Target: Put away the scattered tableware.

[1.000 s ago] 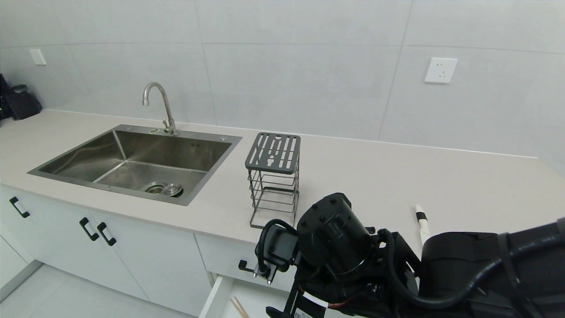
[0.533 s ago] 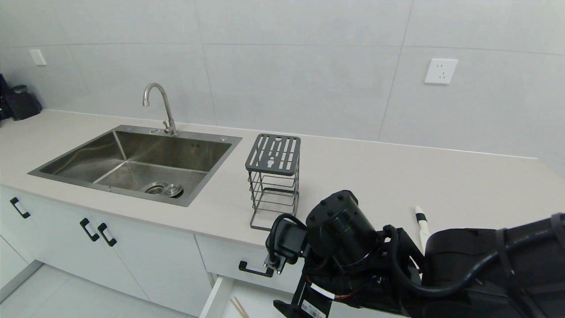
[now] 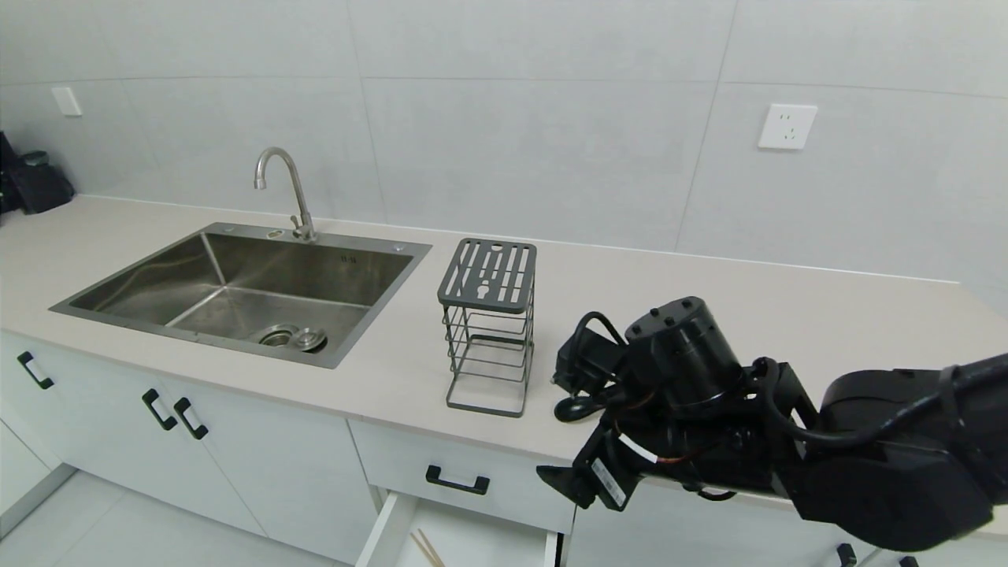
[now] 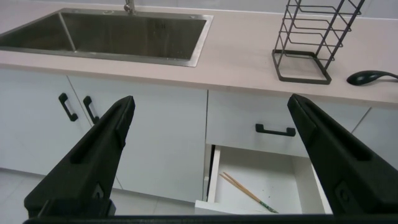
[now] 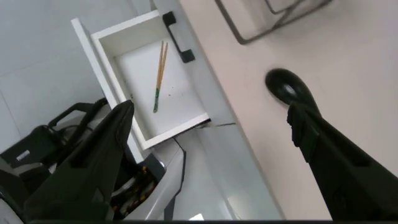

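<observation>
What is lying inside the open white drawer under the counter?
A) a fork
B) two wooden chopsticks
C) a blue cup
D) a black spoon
B: a pair of thin wooden chopsticks lies alone on the floor of the open white drawer.

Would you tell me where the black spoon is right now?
In the left wrist view the spoon lies on the counter, just right of the rack, near the front edge.
</observation>
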